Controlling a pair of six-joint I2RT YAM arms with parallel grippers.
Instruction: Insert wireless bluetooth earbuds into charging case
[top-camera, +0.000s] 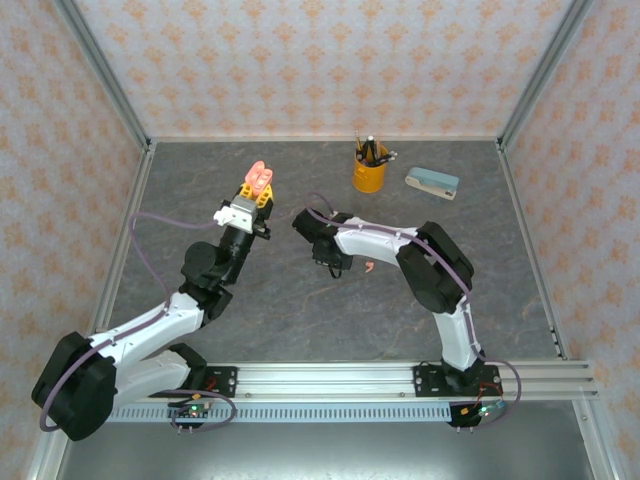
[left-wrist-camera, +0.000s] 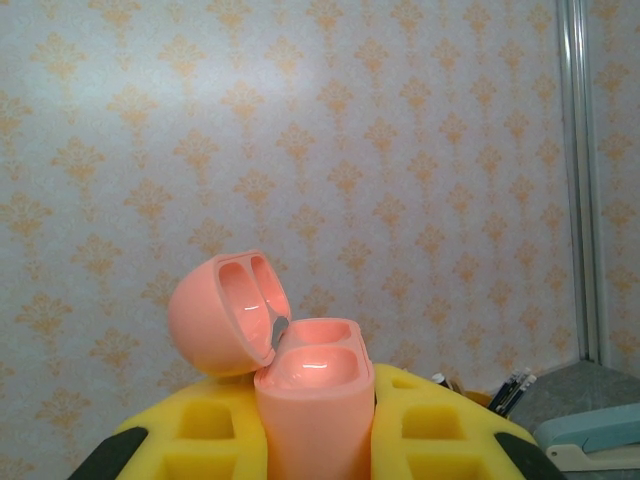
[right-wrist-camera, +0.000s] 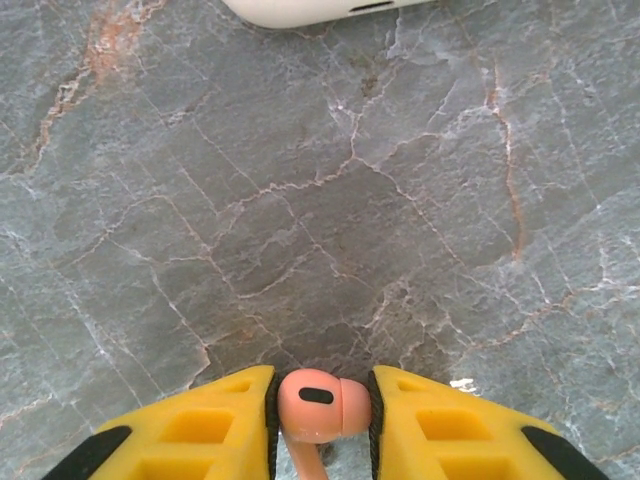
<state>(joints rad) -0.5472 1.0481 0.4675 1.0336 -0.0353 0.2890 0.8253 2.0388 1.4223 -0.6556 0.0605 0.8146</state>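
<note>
your left hand (top-camera: 258, 196) holds the open pink case (left-wrist-camera: 312, 385) clamped, raised. your right hand (right-wrist-camera: 320, 425) is closed on a pink earbud (right-wrist-camera: 318, 400) at the table (right-wrist-camera: 300, 200); next, lift it into an empty well.

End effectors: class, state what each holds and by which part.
Left end effector: pink charging case, by its base. Right end effector: pink earbud, by its head.

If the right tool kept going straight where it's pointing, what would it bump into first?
Probably the grey table. The right tool, gripping a pink earbud, seems to point down at it.
</note>
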